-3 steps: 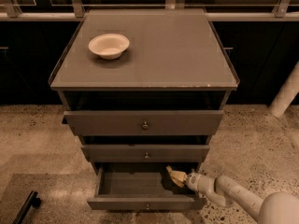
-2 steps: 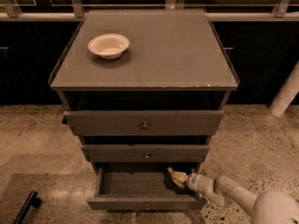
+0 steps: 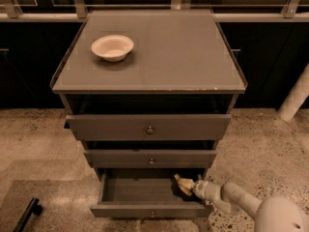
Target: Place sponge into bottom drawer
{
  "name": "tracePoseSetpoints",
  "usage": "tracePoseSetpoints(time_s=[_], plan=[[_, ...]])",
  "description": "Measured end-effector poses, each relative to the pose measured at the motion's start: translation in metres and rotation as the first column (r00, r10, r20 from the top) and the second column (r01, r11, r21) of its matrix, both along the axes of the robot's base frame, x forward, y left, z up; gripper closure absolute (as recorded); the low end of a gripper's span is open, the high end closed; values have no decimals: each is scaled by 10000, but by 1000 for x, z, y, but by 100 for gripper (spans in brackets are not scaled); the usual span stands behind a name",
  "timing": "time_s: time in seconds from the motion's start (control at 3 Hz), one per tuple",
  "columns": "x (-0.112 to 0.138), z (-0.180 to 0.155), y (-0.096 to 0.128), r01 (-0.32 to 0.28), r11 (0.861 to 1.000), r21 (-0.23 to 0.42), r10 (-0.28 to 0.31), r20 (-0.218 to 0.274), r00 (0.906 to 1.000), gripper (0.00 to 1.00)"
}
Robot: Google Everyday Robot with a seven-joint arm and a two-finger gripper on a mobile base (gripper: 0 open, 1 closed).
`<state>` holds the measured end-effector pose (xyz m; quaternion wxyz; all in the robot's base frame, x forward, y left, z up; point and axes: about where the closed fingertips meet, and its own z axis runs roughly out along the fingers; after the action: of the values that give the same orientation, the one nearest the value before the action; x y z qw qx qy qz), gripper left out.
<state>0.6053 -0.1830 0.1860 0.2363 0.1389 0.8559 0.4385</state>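
At lower right, the pincer (image 3: 188, 186) releases the sponge (image 3: 181, 181) over the right end of the open bottom drawer (image 3: 145, 210). A bowl (image 3: 112, 47) sits upper left on the table (image 3: 183, 52).

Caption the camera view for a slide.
Gripper releases the sponge over the open bottom drawer; bowl sits on the cabinet top.
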Motion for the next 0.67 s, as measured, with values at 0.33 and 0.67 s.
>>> tracePoseSetpoints(time_s=[0.33, 0.67], plan=[[0, 0, 0, 0, 10000, 0, 0, 0, 10000, 35], [0, 0, 0, -1, 10000, 0, 1, 0, 10000, 11]])
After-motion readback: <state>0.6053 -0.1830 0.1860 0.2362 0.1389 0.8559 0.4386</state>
